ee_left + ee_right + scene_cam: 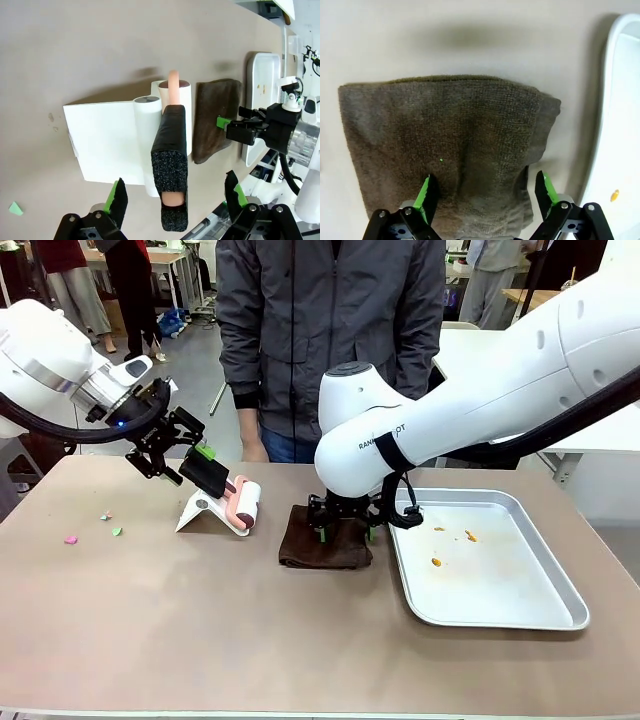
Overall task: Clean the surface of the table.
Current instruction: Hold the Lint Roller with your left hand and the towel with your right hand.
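The table point(250, 640) is lying bare from its near edge up to the brown cloth point(320, 548), where the right gripper point(345, 530) is resting with jaws spread, the tray point(500, 575) rim just right of the cloth. Left of the cloth, past a narrow open strip, the left gripper point(200, 462) is hovering released around the lint roller point(243, 502) handle, paper scraps point(70, 538) farther left. Behind the cloth a person point(330, 340) is standing.

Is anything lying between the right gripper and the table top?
Yes: a folded brown cloth lies flat on the table directly under the right gripper, whose jaws stand open over it. Nothing else visible is between them.
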`<action>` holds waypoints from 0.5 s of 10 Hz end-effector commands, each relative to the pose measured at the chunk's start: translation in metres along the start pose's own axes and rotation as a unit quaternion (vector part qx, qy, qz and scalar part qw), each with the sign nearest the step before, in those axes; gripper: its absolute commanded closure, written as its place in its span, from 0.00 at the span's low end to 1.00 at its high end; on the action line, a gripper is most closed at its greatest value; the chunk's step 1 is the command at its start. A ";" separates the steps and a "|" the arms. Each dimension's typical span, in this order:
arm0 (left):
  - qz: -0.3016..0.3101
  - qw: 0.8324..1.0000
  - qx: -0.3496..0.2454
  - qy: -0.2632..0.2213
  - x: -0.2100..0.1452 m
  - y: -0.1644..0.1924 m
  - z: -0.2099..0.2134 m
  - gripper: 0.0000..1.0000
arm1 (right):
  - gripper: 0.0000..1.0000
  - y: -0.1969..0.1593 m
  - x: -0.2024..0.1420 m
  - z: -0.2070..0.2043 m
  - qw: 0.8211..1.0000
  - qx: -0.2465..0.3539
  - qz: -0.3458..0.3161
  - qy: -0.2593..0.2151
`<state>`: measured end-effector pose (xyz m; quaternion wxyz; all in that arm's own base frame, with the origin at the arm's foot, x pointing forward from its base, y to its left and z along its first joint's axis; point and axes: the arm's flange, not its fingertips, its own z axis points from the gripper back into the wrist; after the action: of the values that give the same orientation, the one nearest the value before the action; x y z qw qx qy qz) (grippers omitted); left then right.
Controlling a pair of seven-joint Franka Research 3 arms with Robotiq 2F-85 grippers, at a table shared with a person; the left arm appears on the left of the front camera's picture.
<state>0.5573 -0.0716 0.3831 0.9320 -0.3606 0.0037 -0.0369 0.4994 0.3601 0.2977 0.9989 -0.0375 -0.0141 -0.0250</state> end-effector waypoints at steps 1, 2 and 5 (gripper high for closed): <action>-0.010 1.000 -0.014 -0.002 -0.006 -0.003 -0.002 0.00 | 0.00 0.003 0.004 -0.005 1.000 -0.005 -0.026 -0.014; -0.010 1.000 -0.011 -0.001 -0.006 -0.004 -0.003 0.00 | 0.00 0.002 0.004 -0.006 0.999 -0.001 -0.029 -0.014; -0.015 1.000 -0.004 0.004 -0.006 -0.004 -0.003 0.35 | 0.12 0.001 0.005 -0.008 0.999 0.016 -0.041 -0.005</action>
<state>0.5560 -0.0766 0.3835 0.9314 -0.3615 0.0069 -0.0423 0.5008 0.3608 0.2961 0.9986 -0.0324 -0.0133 -0.0398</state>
